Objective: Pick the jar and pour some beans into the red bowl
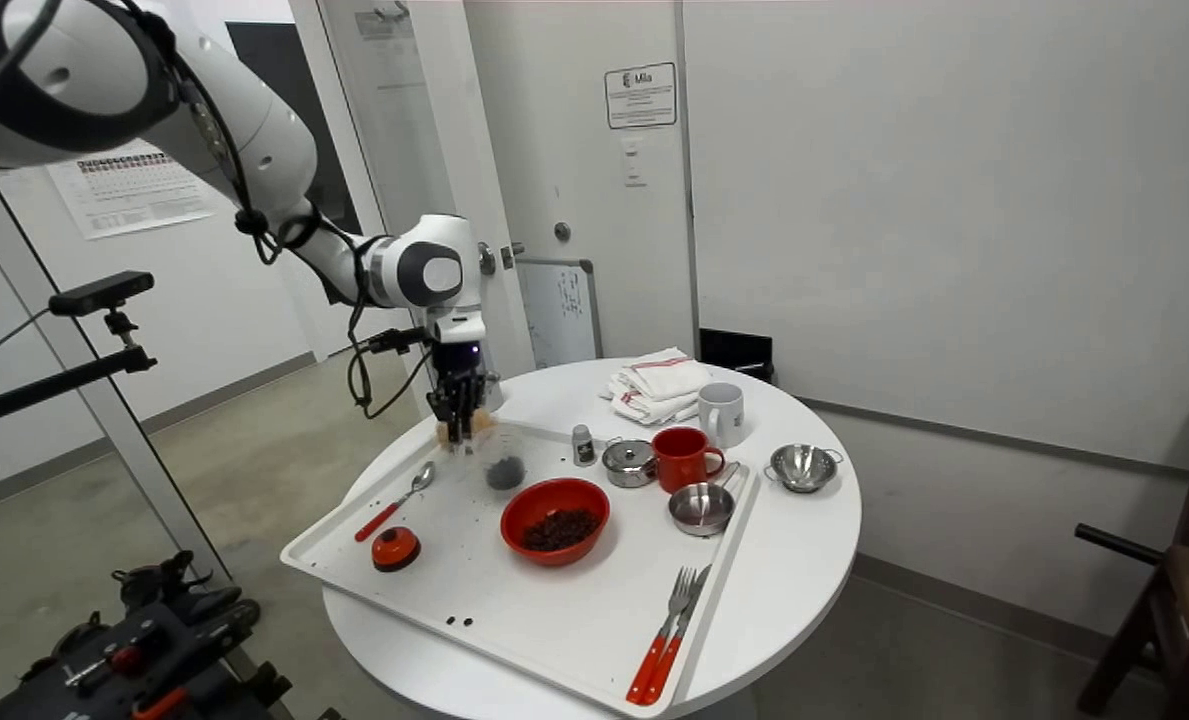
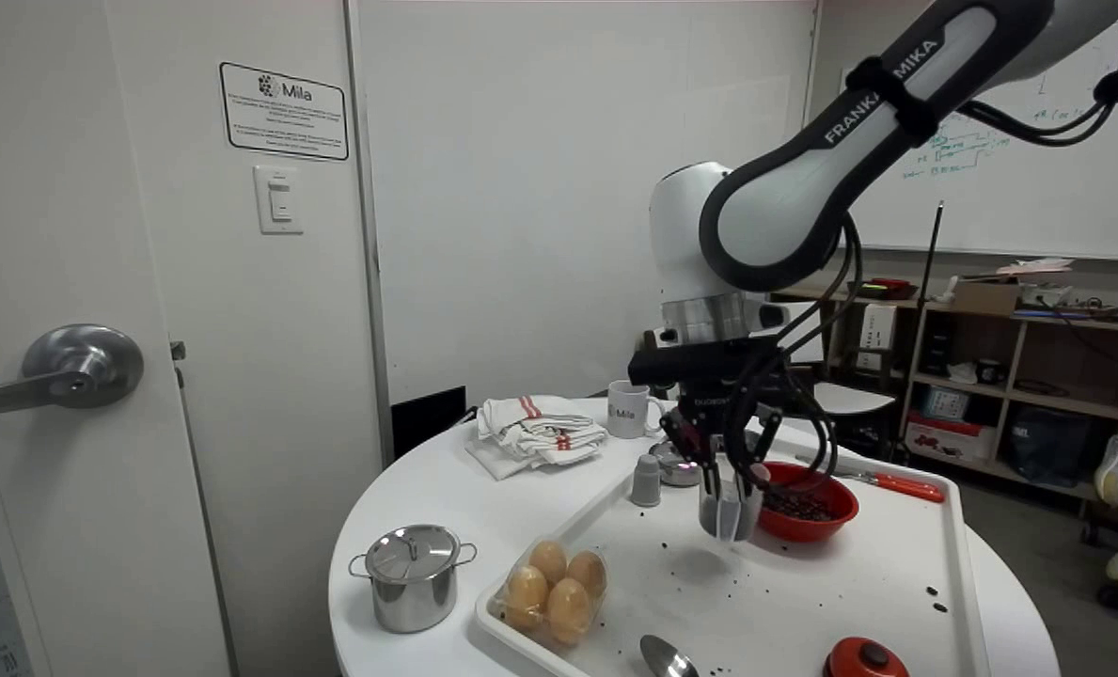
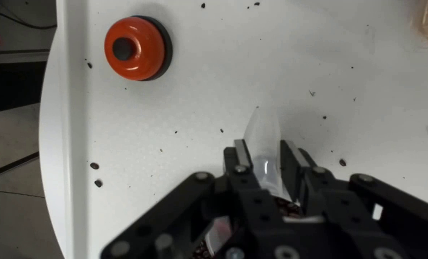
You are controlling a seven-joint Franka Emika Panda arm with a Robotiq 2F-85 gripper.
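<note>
The jar is a small clear container with dark brown beans [image 1: 504, 474] low inside it. My gripper [image 1: 461, 443] points down and is shut on the jar [image 1: 498, 444], its fingers at the jar's wall. In an exterior view the jar [image 2: 745, 523] hangs from the fingers [image 2: 730, 484] above the tray, with a shadow below. In the wrist view the clear wall of the jar [image 3: 266, 167] fills the gap between the fingertips [image 3: 262, 153]. The tilt is hard to judge. The red bowl [image 1: 516, 520] stands close beside it, holding dark beans; it also shows behind my gripper [image 2: 803, 533].
Everything stands on or around a white tray [image 1: 524, 610] with scattered beans. Eggs in a clear pack [image 2: 559, 592], a spoon [image 1: 394, 505] and a red knob-like object [image 1: 394, 548] are near. A shaker [image 1: 583, 445], lidded pot [image 1: 629, 462], red mug [image 1: 682, 458] and metal pan [image 1: 699, 510] line the bowl's far side.
</note>
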